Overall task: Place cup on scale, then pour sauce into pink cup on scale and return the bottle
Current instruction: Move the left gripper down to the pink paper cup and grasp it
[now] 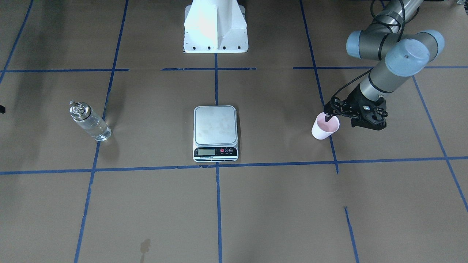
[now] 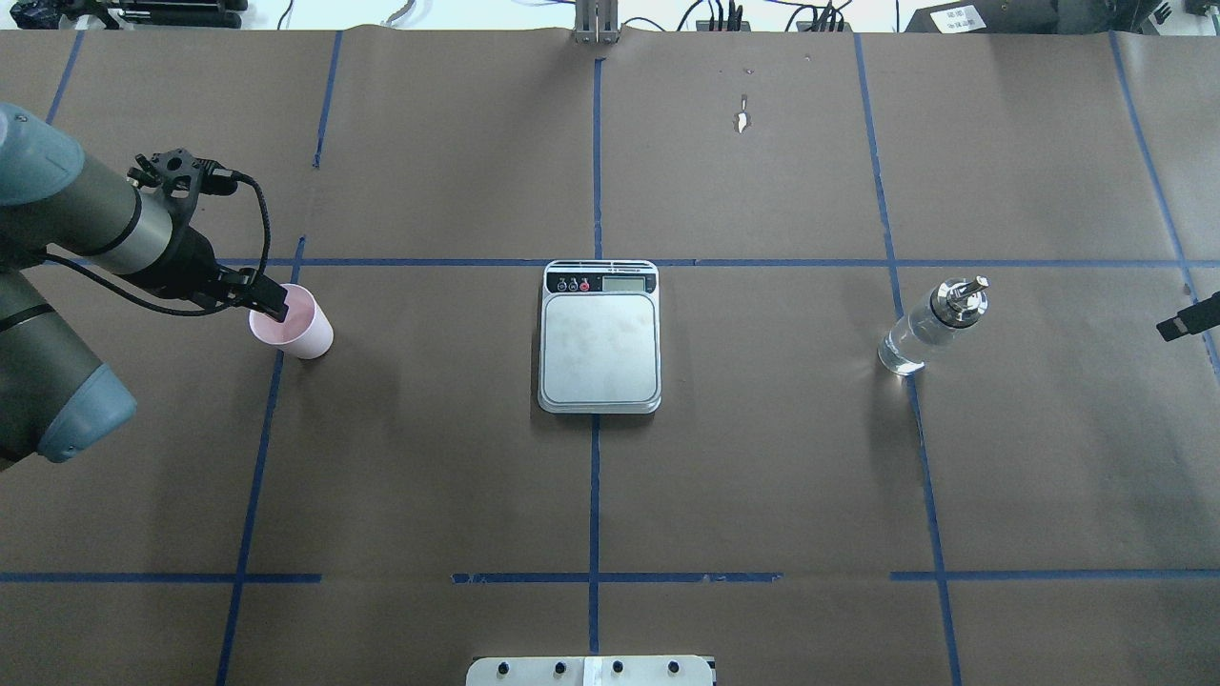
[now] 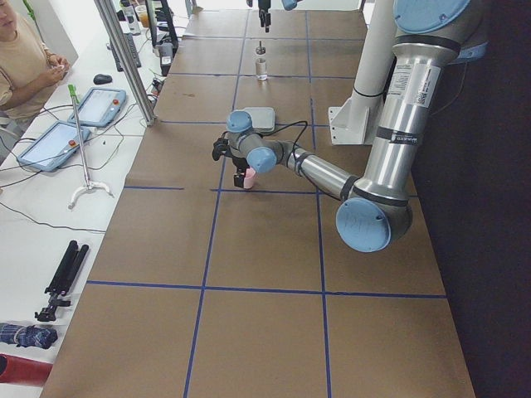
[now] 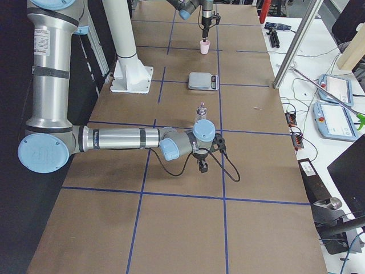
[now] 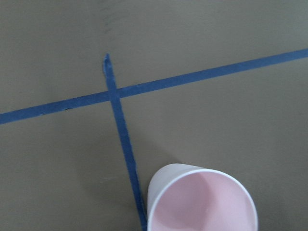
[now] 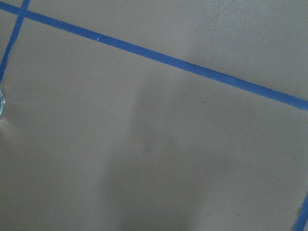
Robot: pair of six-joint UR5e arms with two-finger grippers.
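**my left gripper** [image 1: 331,114]: right down at the cup's rim. One finger looks like it's dipping inside the mouth, with the other on the outer side. Honestly can't tell if I'm already pinching or only straddling it.

**cup** [image 1: 324,126]: upright on the table [image 2: 762,457], out on my left side and well apart from the scale. It's sitting on a blue tape line [image 5: 124,139] and looks dry inside from my left wrist cam.

**why the rim**: my guess is a thin wall squashes if you grab it round the body. Pinching one side of the lip leaves the bottom free to land flat.

**scale** [image 1: 215,126]: dead centre, platform bare, display strip on the edge away from me. The cup's not on it yet, so step one isn't done.

**bottle** [image 1: 90,122]: upright over on my right, well apart from the scale. The sauce [image 1: 97,129] is inside and the silver cap is on.

**my right gripper** [image 2: 1189,317]: parked out past the bottle, not touching it. Only a sliver shows, but it's open. Probably waiting there for the pour.

**in the way**: between cup and scale I see only brown paper and tape.

**off the table**: a person [image 3: 21,58] sits at the operators' side, well apart from my arms.
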